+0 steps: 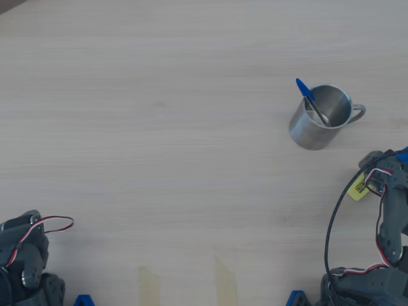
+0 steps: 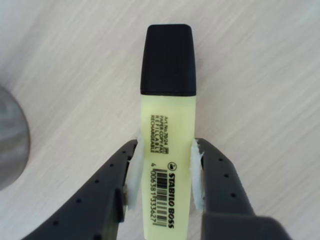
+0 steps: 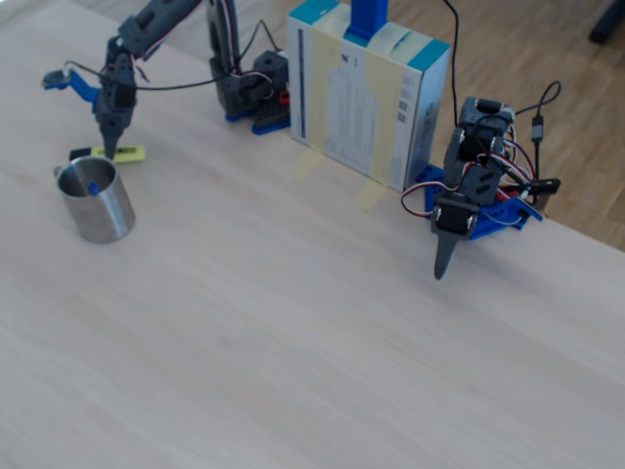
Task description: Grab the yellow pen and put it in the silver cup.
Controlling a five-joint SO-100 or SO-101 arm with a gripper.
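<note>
While the jaws straddle the Stabilo Boss highlighter [image 2: 167,150], the step in hand looks like the squeeze.
Left of the jaws sits the steel mug [image 2: 11,137]; between them lies the highlighter on the table [image 2: 260,75], white pads [image 2: 133,175] touching its sides near the barcode end, cap ahead. The gripper [image 2: 165,172] seems firmly clamped.

A thin blue pen [image 1: 305,94] leans upright; a taped cardboard box [image 3: 369,93] stands on the wooden table [image 3: 293,322].
</note>
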